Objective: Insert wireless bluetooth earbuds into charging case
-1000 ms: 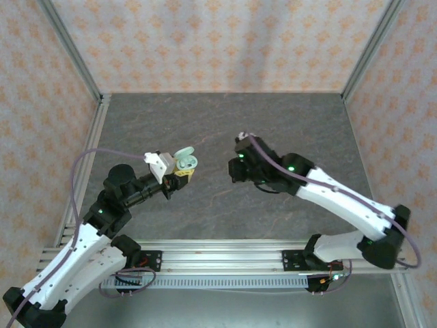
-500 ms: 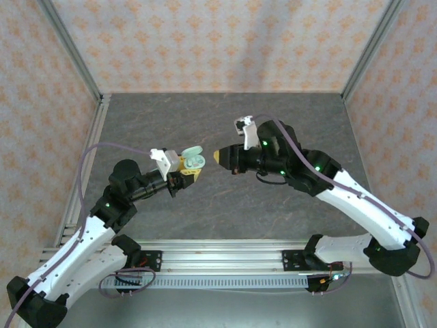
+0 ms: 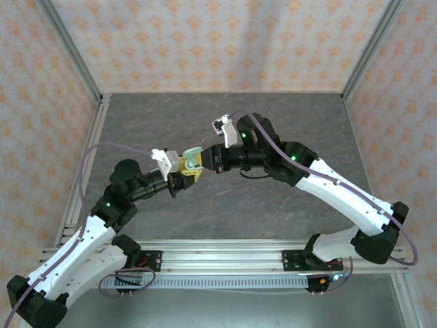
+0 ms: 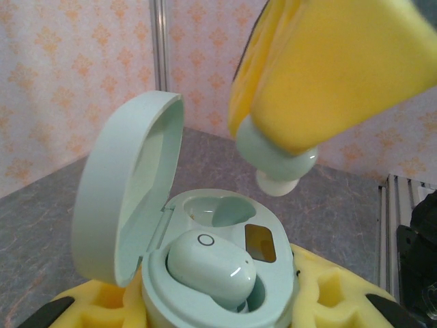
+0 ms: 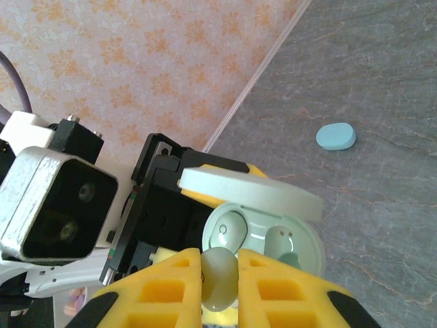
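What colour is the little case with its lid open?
Pale mint green. The charging case shows best in the left wrist view.

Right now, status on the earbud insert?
Left gripper shut on open charging case, first earbud seated. Right gripper shut on second earbud, just above empty socket. Nothing between them.

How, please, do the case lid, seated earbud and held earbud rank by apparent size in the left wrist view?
1. case lid
2. seated earbud
3. held earbud, partly hidden, so its rank is unsure.
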Available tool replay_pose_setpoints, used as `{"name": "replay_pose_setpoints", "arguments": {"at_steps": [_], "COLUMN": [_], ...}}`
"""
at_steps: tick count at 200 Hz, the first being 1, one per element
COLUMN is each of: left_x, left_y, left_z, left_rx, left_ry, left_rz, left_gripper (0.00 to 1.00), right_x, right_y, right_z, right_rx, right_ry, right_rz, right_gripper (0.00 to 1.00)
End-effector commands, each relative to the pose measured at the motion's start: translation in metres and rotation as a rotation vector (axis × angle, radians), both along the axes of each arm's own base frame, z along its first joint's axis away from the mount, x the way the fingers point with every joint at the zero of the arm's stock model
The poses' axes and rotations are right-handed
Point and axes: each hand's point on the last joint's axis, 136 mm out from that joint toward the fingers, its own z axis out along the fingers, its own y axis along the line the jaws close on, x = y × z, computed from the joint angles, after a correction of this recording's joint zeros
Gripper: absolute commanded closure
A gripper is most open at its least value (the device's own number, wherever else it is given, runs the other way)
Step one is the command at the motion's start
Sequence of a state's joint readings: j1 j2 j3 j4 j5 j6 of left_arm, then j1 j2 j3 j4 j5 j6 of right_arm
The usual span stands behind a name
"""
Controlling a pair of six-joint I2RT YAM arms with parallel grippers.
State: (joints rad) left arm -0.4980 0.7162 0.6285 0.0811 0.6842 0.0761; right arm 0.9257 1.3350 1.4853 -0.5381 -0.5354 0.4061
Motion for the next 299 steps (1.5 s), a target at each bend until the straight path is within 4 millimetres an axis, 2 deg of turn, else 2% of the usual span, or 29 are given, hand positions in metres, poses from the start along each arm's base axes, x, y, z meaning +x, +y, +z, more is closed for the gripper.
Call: {"name": "replay_pose_setpoints", "arguments": {"at_steps": [1, 97, 160, 229, 299], "left_x": [-0.007, -0.008, -0.008, -0.008, -0.007], "left_y": [-0.002, -0.002, -0.003, -0.003, -0.003], "left_z": [0.024, 0.023, 0.024, 0.023, 0.023], "left_rx": [-0.035, -0.034, -0.034, -0.031, -0.029], "left_ry": [-0.067, -0.063, -0.065, -0.063, -0.064], "left_rz": [-0.028, -0.033, -0.034, -0.037, -0.035], "left_gripper": [0.91, 0.91, 0.91, 0.91, 0.91], "right_x": [0.001, 0.007, 0.01, 0.009, 0.014], "right_y": [0.001, -0.002, -0.01, -0.003, -0.005], "right_z": [0.01, -0.009, -0.01, -0.016, -0.022], "right_rx": [0.009, -0.066, -0.097, -0.089, -0.119], "right_ry": [-0.035, -0.039, -0.048, -0.015, -0.025], "right_rz": [0.016, 0.002, -0.014, 0.013, -0.006], "right_gripper": [0.84, 0.84, 0.84, 0.83, 0.82]}}
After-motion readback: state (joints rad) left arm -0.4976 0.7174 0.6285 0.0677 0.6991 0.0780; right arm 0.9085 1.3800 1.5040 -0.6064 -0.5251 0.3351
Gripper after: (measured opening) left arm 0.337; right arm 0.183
